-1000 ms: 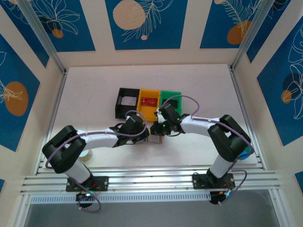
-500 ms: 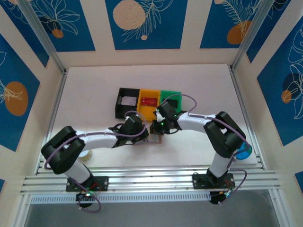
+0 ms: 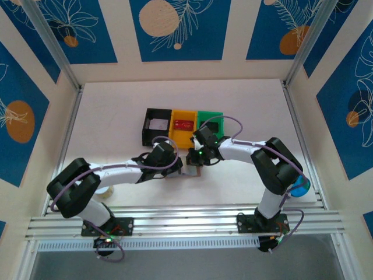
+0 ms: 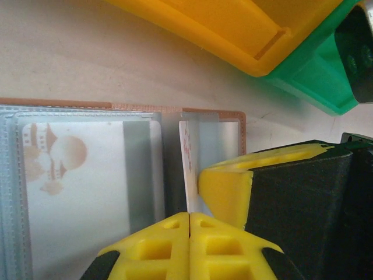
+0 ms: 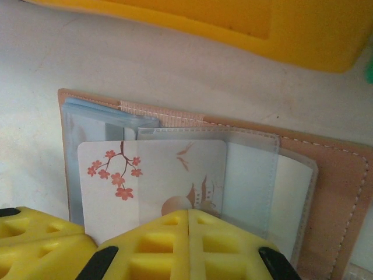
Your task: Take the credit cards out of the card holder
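The tan card holder lies open in front of the bins, with both grippers meeting over it. In the left wrist view its brown rim frames grey-blue clear pockets, one holding a pagoda-print card. My left gripper is shut on a thin white credit card seen edge-on. One of the right gripper's fingers stands just right of that card. In the right wrist view a blossom-print credit card sticks halfway out of a clear pocket of the holder. My right gripper is shut, its tip against that pocket.
A black bin, a yellow bin with a red item inside, and a green bin stand in a row just behind the holder. The yellow bin's wall is close above the holder. Open table lies further back.
Both grippers stay shut at the card holder. The right arm's elbow has drawn in to the left and the left arm's elbow has shifted slightly left.
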Controlling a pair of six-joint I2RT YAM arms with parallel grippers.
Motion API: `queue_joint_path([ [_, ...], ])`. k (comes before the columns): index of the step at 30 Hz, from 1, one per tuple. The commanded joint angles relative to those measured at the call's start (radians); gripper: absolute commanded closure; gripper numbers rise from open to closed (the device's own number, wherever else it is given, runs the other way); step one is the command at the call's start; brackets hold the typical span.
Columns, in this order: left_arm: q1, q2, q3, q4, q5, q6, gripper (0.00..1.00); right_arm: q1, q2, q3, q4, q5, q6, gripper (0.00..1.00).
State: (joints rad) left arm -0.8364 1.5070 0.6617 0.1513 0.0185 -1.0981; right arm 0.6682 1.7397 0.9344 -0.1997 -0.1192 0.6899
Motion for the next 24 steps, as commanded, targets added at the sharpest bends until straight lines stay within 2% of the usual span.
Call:
queue_joint_path([
  [1,-0.010,-0.015,-0.005,0.062,0.020,0.008,1.00,-0.005,0.029,0.007,-0.038,0.013,0.012,1.00],
  [24,-0.007,-0.100,-0.051,0.053,-0.008,0.008,1.00,-0.005,0.026,0.009,-0.044,0.022,0.013,1.00],
])
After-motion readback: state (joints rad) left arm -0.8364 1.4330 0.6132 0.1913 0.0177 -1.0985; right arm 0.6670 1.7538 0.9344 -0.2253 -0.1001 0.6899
